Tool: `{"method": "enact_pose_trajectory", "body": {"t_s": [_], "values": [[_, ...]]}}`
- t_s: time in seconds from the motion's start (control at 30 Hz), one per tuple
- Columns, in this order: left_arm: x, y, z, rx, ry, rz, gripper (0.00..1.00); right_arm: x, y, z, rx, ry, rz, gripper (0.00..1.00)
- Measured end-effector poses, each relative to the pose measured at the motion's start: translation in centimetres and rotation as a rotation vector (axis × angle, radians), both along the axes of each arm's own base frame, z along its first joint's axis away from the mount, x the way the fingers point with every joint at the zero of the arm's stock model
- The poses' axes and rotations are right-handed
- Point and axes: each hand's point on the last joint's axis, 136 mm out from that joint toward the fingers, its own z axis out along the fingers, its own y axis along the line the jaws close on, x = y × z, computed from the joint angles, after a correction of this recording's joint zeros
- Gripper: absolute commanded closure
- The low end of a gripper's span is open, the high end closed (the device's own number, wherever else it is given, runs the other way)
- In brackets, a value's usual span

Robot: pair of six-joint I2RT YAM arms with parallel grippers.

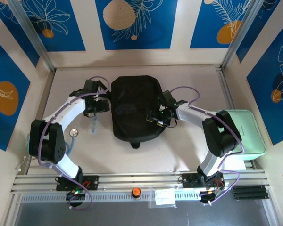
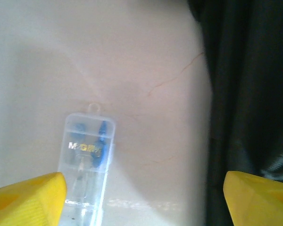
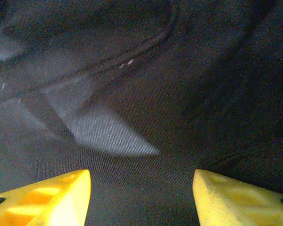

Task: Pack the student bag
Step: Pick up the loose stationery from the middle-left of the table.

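Left fingers [image 2: 33, 200] are standing wide apart, released, gripping nothing; between them a bare strip of the surface [image 2: 132, 56] is showing. A clear plastic case [image 2: 87, 160] with blue drawing tools inside is lying flat just beside the left-hand finger, its near end running under that finger's tip. The student bag [image 2: 250, 94] is bordering the other finger's side. Right fingers [image 3: 52, 197] are also standing apart and empty, hovering close over the bag's black fabric, where a seam or zip line is crossing the upper part of the wrist view. From above, the bag is lying flat at the middle of the surface between the two arms, with the left arm at its left flank and the right arm over its right edge. A mint-green plastic bin [image 1: 247, 132] is sitting well apart at the far right. Judgement: packing is at an early step, with both hands free and loose items lying outside the bag. I cannot tell whether the bag's opening is unzipped. The next move is probably calling for the right fingers to pinch the fabric or zip to hold the mouth open, while the left fingers are lowering squarely over the clear case.
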Motion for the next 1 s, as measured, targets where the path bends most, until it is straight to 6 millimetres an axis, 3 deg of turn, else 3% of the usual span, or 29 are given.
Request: {"method": "enact_pose_trajectory", "body": {"t_s": [0.2, 0.33, 0.5, 0.67, 0.8, 1.0], "values": [[-1.3, 1.8, -2.1, 0.034, 0.055, 0.012, 0.13, 2.6, -5.0, -0.9, -0.072, -0.015, -0.104, 0.4], [-1.5, 2.7, -3.2, 0.073, 0.082, 0.026, 0.15, 3.5, -6.6, -0.6, -0.095, -0.033, -0.123, 0.38], [-1.9, 3.2, -5.6, 0.114, 0.151, 0.002, 0.19, 3.8, -6.6, 0.5, -0.093, -0.066, -0.127, 0.26], [-2.3, 3.2, -8.0, 0.128, 0.222, -0.022, 0.29, 4.1, -6.6, 3.5, -0.064, -0.144, -0.144, 0.23], [-1.9, 3.0, -8.0, 0.122, 0.222, -0.038, 0.37, 4.0, -6.6, 5.3, -0.04, -0.191, -0.155, 0.23], [-1.8, 2.7, -8.0, 0.106, 0.221, -0.038, 0.53, 3.7, -6.4, 5.6, -0.032, -0.197, -0.154, 0.24]]}}
